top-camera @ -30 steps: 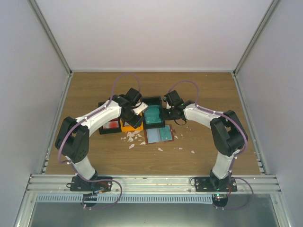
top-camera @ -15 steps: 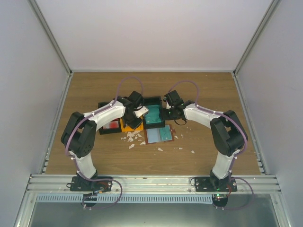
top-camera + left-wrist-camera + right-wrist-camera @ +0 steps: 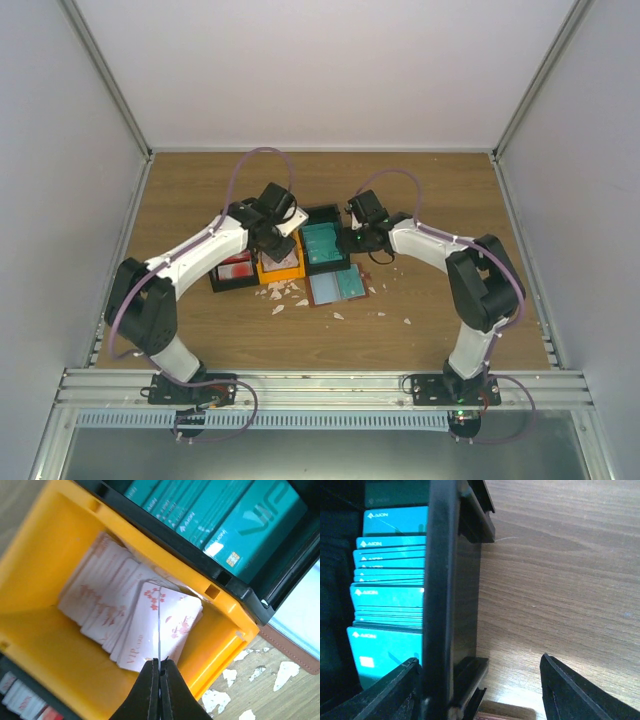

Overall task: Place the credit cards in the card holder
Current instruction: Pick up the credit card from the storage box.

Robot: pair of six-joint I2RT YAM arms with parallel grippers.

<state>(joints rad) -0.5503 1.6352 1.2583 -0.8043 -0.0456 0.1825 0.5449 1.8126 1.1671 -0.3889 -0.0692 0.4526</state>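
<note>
Woodgrain table (image 3: pixel 450 200): left end effector (image 3: pixel 159 667) pinches a thin pale card (image 3: pixel 158 625); right end effector (image 3: pixel 480 676) gapes wide.

Wood-grain table (image 3: pixel 450 190) was enclosed by plain white panels (image 3: pixel 330 70) at 9, 12, 3 o'clock; aluminium rail (image 3: pixel 320 380) at 6 o'clock.

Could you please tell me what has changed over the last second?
The left arm's elbow swung outward and the left pincer, now shut on a pale card, drew away from the bases, uncovering the orange bin. The right pincer and card holder stayed put.
</note>
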